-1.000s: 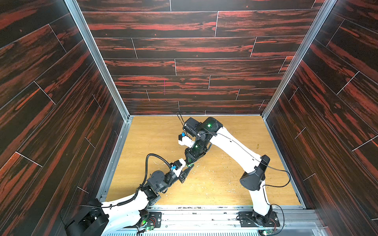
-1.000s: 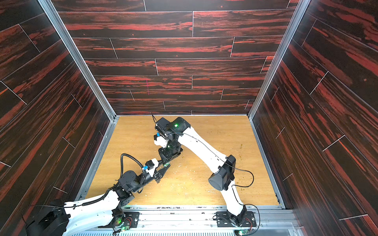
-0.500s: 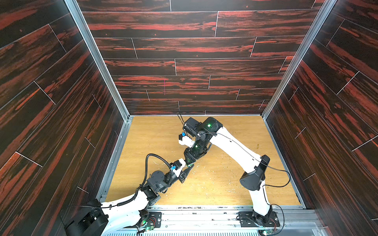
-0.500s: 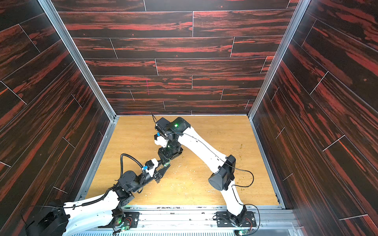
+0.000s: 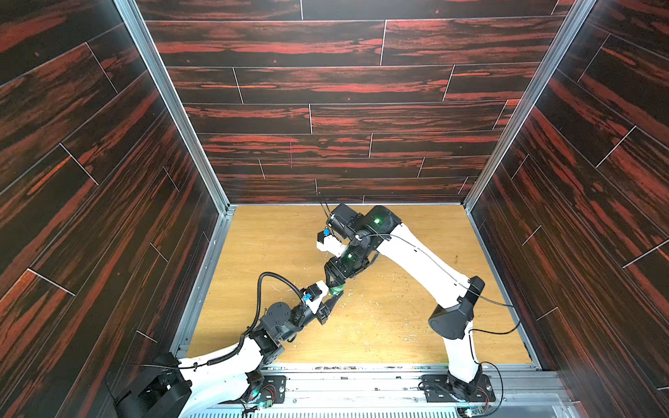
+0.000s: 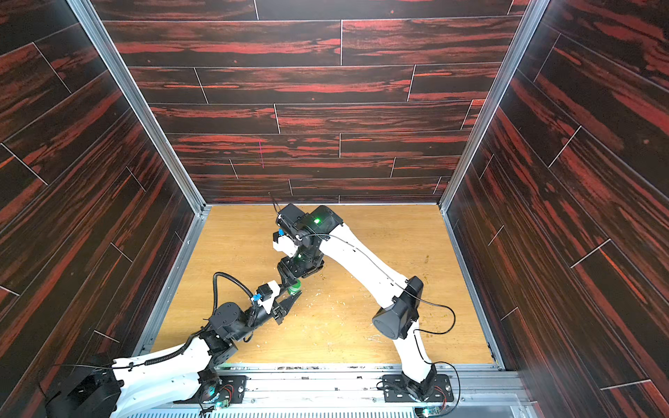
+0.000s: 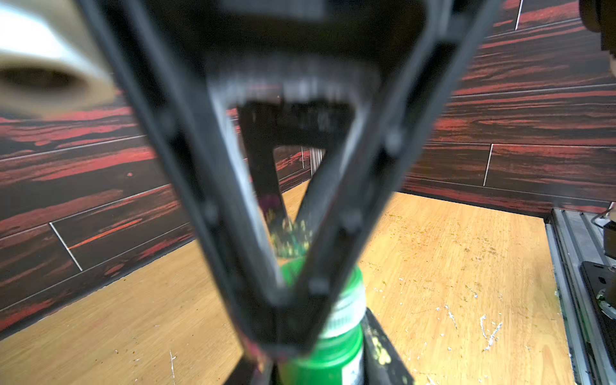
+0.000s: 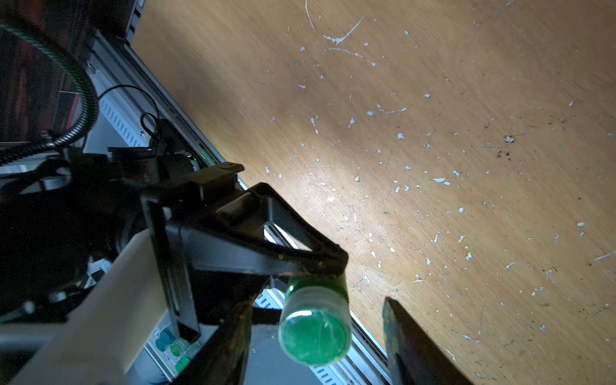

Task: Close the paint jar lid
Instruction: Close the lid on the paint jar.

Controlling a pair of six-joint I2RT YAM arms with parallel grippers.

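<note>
left arm (image 5: 224, 362): I stretch low toward the middle | left hand (image 5: 335, 297): pinched tight, tips pointing sideways toward my other hand | right arm (image 5: 423, 264): bent high, wrist folded down | right hand (image 5: 335, 285): pointing down just above my left hand's tips, fingers apart

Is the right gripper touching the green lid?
Apart. The right wrist view shows the right gripper open, with a gap on each side of the lid.

Wooden tabletop (image 5: 380, 336), scattered white flecks (image 8: 400, 135)
</note>
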